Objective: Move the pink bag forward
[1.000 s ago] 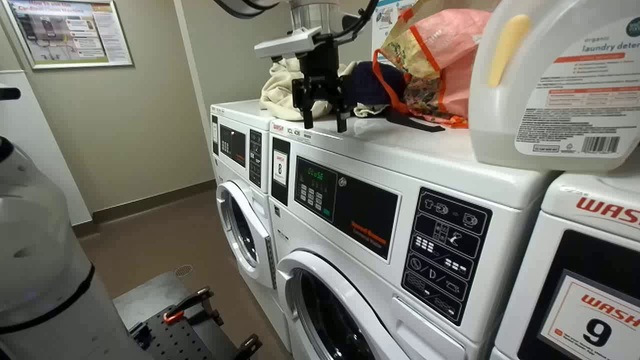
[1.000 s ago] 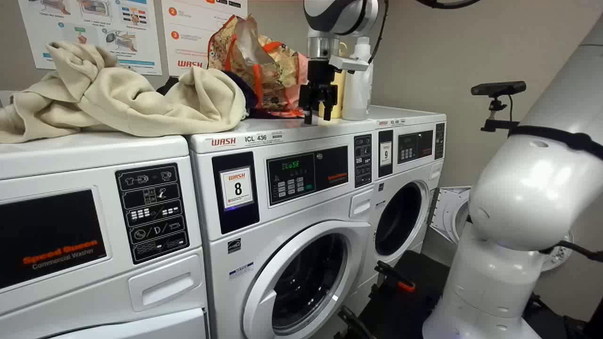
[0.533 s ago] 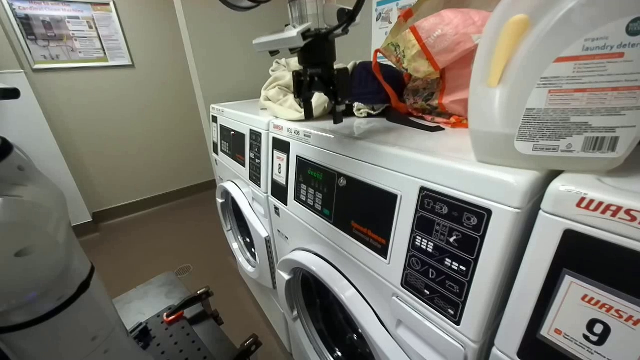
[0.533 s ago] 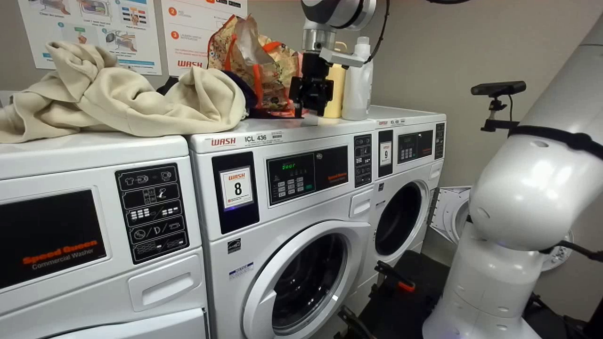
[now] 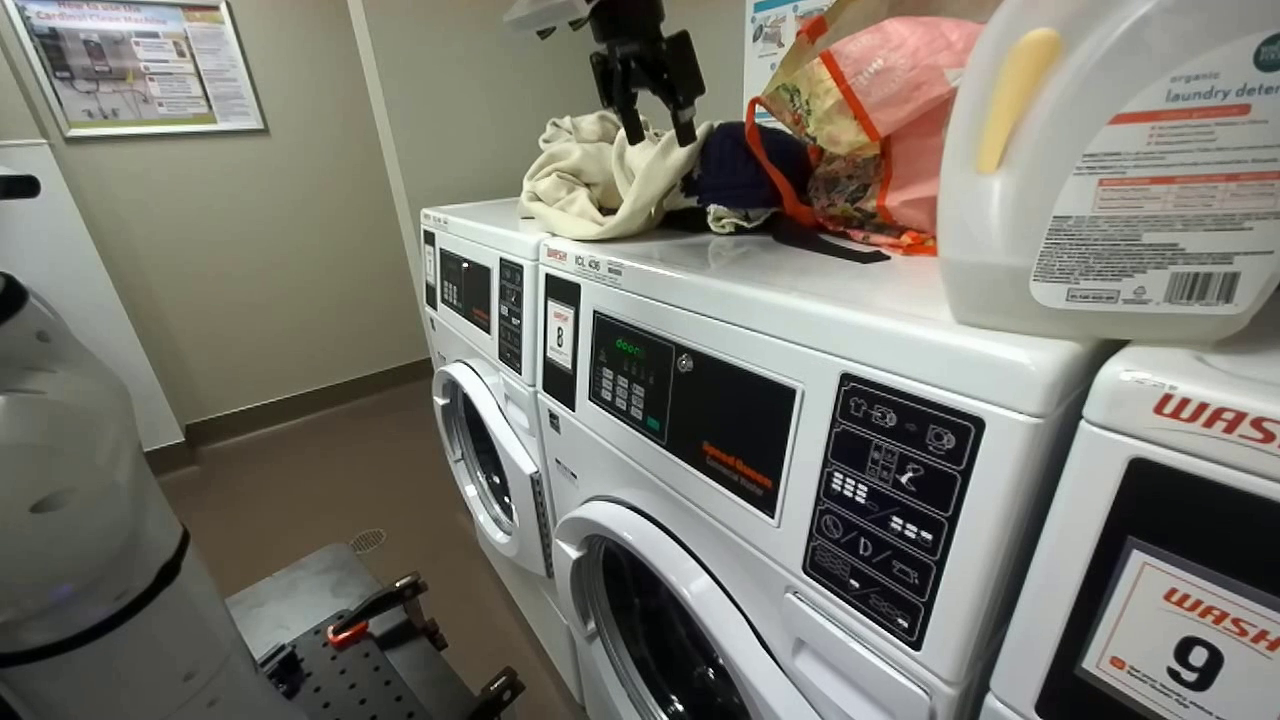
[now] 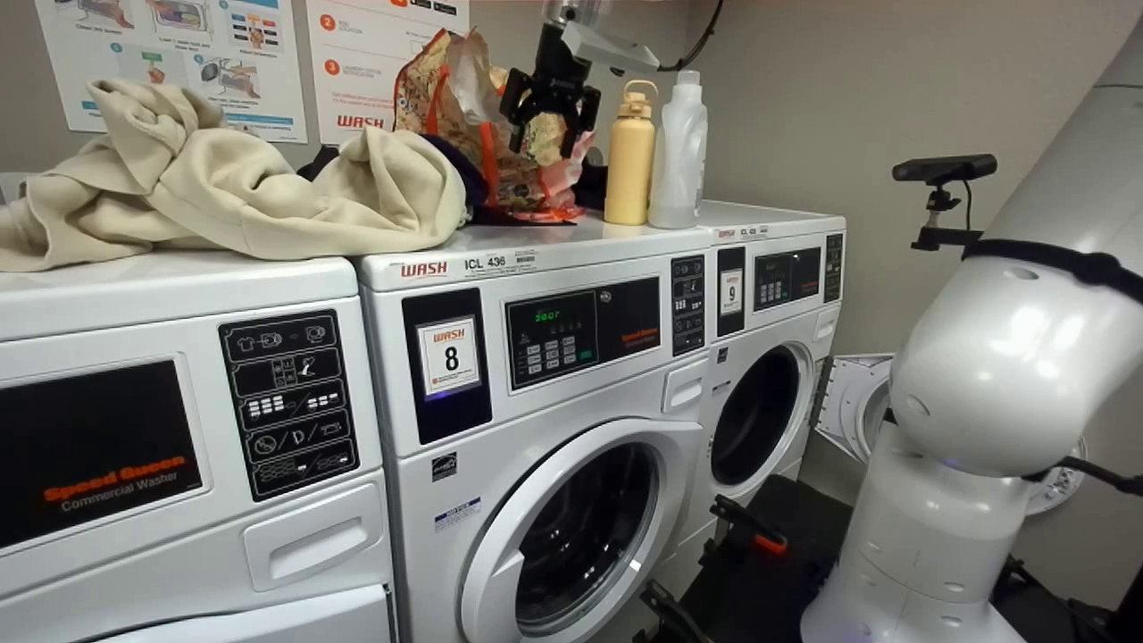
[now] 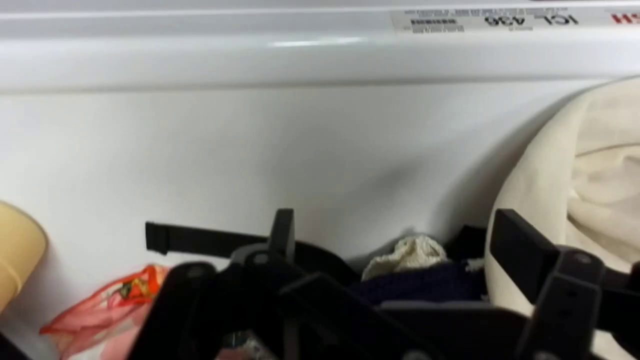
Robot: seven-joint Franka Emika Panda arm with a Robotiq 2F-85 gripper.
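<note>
The pink bag (image 5: 915, 85), with orange trim and a floral pattern, stands crumpled on top of the washer in both exterior views (image 6: 463, 103). A lower corner of it shows at the lower left of the wrist view (image 7: 107, 315); my gripper hides more of it there. My gripper (image 5: 660, 138) is open and empty, fingers pointing down, raised above the washer top. In an exterior view the gripper (image 6: 543, 150) overlaps the front of the bag; I see no contact. In the wrist view the fingertips (image 7: 392, 220) are wide apart above dark blue cloth.
A cream blanket (image 6: 232, 192) lies beside dark blue cloth (image 5: 745, 170). A yellow bottle (image 6: 630, 161) and a clear detergent jug (image 6: 680, 161) stand on the other side of the bag. A black strap (image 7: 205, 241) lies on the washer top (image 7: 225, 150). The washer's front edge drops off.
My gripper has risen well above the washer top and tilted. In one exterior view it has shifted left, from in front of the yellow bottle to in front of the bag. The bag has not moved.
</note>
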